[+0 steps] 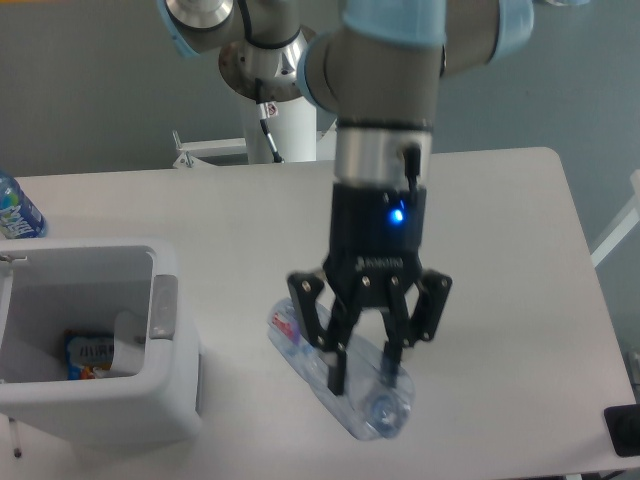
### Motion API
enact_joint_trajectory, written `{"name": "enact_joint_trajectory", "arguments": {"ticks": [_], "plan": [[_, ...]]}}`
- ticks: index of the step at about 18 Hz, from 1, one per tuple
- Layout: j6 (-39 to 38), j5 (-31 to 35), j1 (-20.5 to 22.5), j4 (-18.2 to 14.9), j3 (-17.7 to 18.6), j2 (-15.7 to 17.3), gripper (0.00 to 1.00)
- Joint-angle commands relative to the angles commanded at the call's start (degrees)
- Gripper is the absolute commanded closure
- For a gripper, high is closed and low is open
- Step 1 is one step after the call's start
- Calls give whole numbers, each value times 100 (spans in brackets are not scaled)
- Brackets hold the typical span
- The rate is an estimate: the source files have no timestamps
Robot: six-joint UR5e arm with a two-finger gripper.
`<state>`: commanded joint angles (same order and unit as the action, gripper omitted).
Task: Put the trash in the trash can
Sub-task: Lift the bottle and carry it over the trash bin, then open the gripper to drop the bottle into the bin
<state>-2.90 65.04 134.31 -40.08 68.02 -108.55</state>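
Observation:
A long clear crushed plastic bottle (300, 340), a piece of the trash, hangs tilted over the table's front middle, its cap end low at the right. My gripper (362, 382) is well tilted, and its black fingers (334, 372) clamp the bottle's middle from both sides, so it is shut on it. The trash can (100, 250), a white boxy bin with a grey tab (163, 305), stands at the front left, about a bin's width left of the gripper. Inside it lie a white scrap (130, 345) and a blue and orange packet (92, 355).
A bottle with a bright blue label (15, 212) stands at the table's far left edge behind the bin. A black object (622, 430) pokes in at the front right corner. The arm's base column (280, 130) rises behind the table.

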Motion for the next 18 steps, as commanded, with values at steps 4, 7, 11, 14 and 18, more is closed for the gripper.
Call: {"name": "enact_joint_trajectory", "arguments": {"ticks": [4, 7, 11, 14, 18], "plan": [[0, 26, -475, 62, 53, 62, 49], [35, 52, -844, 62, 175, 71, 49], [44, 44, -1161, 62, 448, 80, 43], [96, 35, -1258, 70, 554, 80, 8], [114, 26, -1285, 62, 633, 176, 0]]}}
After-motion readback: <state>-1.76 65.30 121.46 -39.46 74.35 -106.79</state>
